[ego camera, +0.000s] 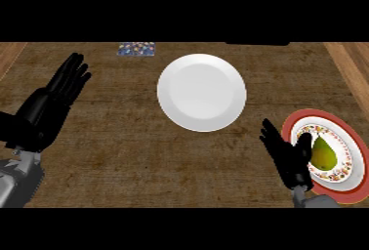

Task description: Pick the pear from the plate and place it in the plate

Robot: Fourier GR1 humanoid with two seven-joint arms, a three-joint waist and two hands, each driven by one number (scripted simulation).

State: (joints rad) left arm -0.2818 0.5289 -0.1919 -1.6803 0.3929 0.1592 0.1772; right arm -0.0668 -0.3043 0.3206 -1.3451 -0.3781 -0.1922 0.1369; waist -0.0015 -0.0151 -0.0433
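Grey forearms showed nearest, at the lower edge: the left forearm [16, 181] at 7 o'clock and only the wrist of the right one at 5 o'clock.

From that wrist the right hand [290, 155] rose toward 11 o'clock, fingers [271, 133] straight and close together, released and grasping nothing. It stood over the left rim of the red-rimmed plate [317, 113], which lay at 4 o'clock on the counter [144, 156]. The pear [323, 154] lay on that plate's patterned middle, stem end toward 12 o'clock, just beside the right hand at its 3 o'clock. Whether the hand touched the fruit could not be told.

At 9 o'clock the left hand [45, 111] was held open, its fingers [71, 73] straight and slightly fanned, pointing toward 1 o'clock. It held nothing and was well apart from both plates.

The white plate [202, 93] lay bare toward 12 o'clock, between the two hands and farther off than either. It was at 11 o'clock of the pear's plate and apart from it.

At the counter's far edge, at 11 o'clock, lay a small blue patterned item [137, 49].
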